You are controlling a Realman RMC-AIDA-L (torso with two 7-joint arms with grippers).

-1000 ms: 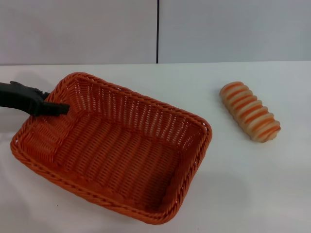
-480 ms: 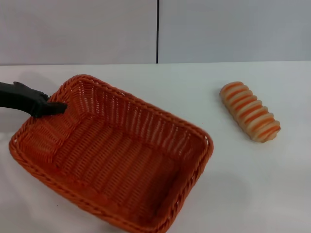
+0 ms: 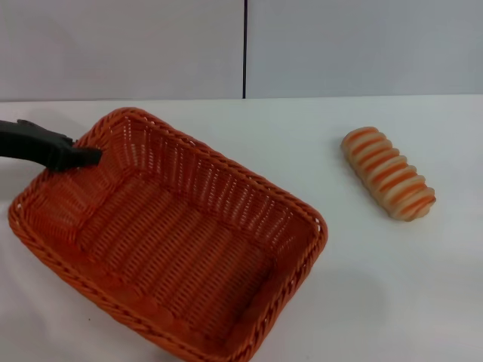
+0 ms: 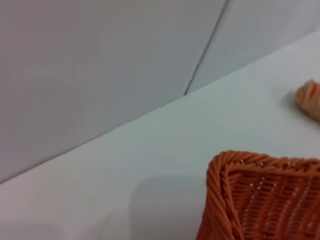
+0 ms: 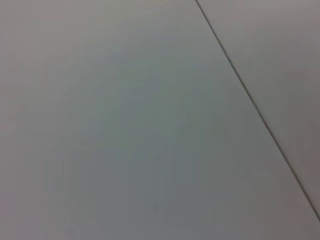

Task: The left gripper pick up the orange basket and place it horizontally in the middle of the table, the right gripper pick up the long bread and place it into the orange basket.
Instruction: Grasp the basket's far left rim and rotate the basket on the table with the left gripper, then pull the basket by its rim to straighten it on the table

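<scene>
The orange basket (image 3: pixel 181 249) fills the left half of the head view, lying at an angle with its near corner cut off by the picture's lower edge. My left gripper (image 3: pixel 81 157) reaches in from the left and is shut on the basket's far left rim. One basket corner (image 4: pixel 260 200) shows in the left wrist view. The long bread (image 3: pixel 389 173), cream with orange-brown stripes, lies on the white table (image 3: pixel 392 286) to the right, apart from the basket; its end (image 4: pixel 310 97) also shows in the left wrist view. My right gripper is out of view.
A grey wall with a dark vertical seam (image 3: pixel 244 49) stands behind the table. The right wrist view shows only that plain wall and a seam (image 5: pixel 250 95). White tabletop lies between the basket and the bread.
The left gripper has risen slightly with the basket's rim in it. The basket looks larger and its near corner now runs past the picture's lower edge. The bread has not moved.
</scene>
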